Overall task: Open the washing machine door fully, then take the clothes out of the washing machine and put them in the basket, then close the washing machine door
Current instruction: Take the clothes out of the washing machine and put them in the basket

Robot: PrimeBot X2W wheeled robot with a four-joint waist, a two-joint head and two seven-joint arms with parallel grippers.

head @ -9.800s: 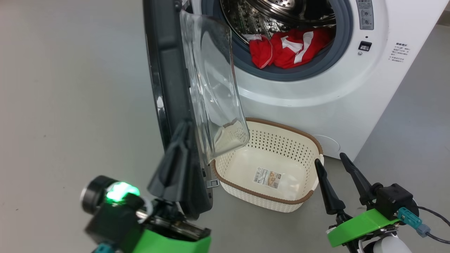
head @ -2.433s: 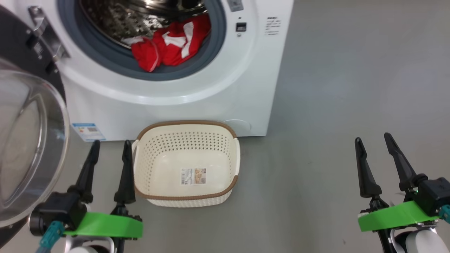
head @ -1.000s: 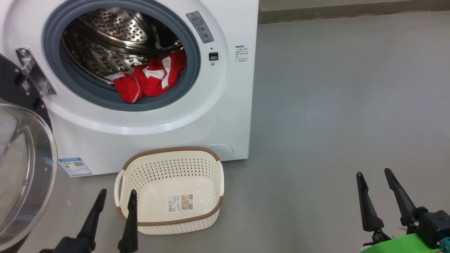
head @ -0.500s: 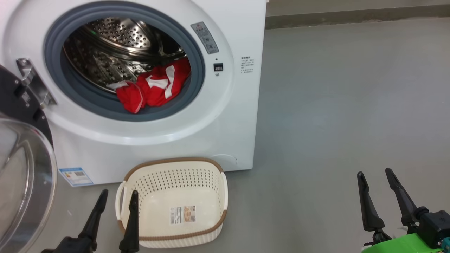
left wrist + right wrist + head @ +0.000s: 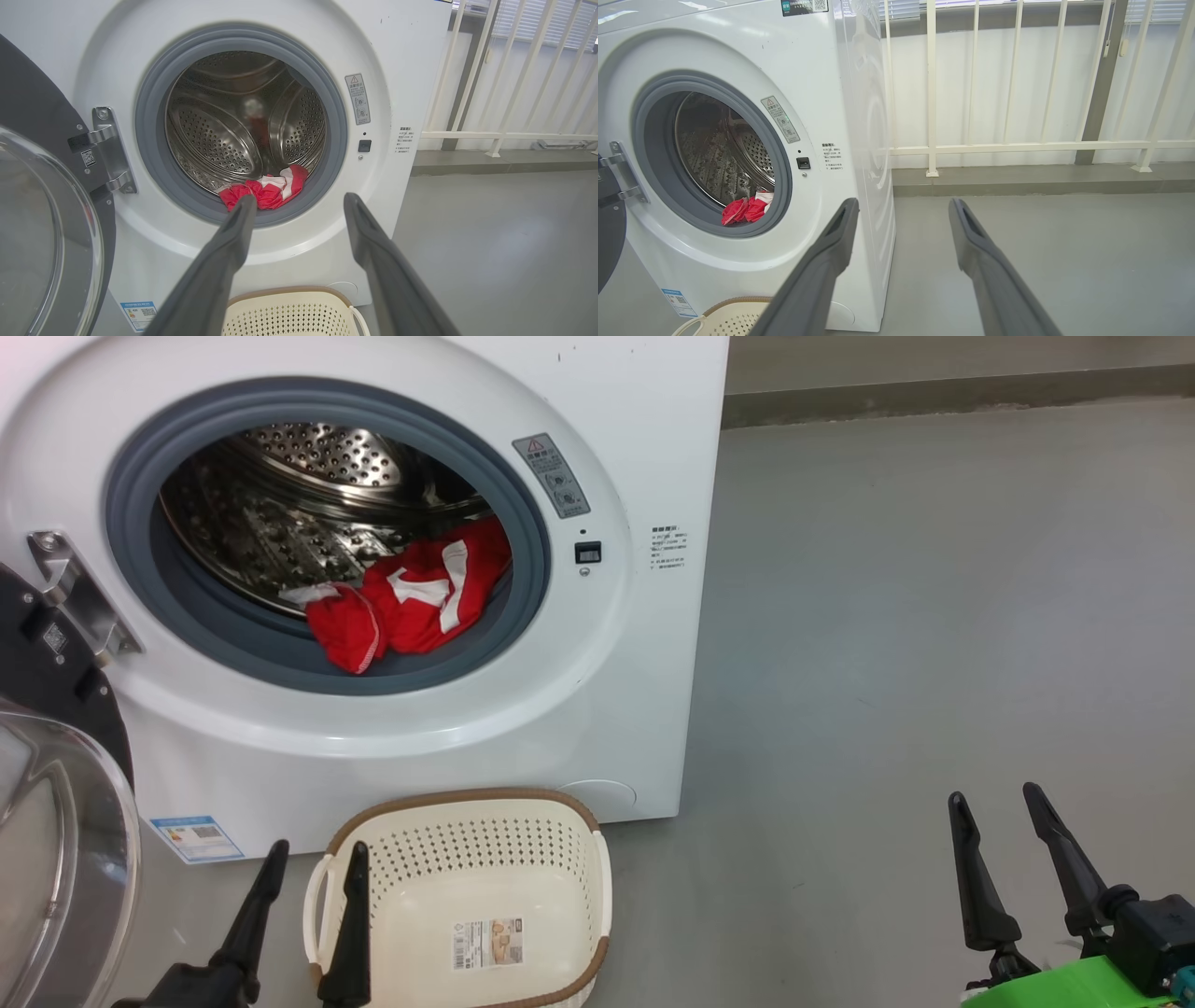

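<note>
Washing machine door (image 5: pixel 47 840) swung wide since earlier frame; left gripper (image 5: pixel 317 849), right gripper (image 5: pixel 992 795) both spread, empty. Clothes (image 5: pixel 411 602) heaped at drum (image 5: pixel 280 523) lip (on grey gasket (image 5: pixel 280 667)). Basket (image 5: pixel 467 796) near left gripper: could be knocked aside, garments then dropped short.

The sticker (image 5: pixel 558 476) on the washing machine (image 5: pixel 644 691) apparently shows a warning triangle (image 5: pixel 534 445).

Counting kinds:
One white washing machine (image 5: pixel 635 709), one round black-rimmed glass door (image 5: pixel 56 859), one cream perforated basket (image 5: pixel 467 798) and one heap of red clothes (image 5: pixel 411 602) are showing; left gripper (image 5: pixel 317 847) and right gripper (image 5: pixel 992 791) are making two.
</note>
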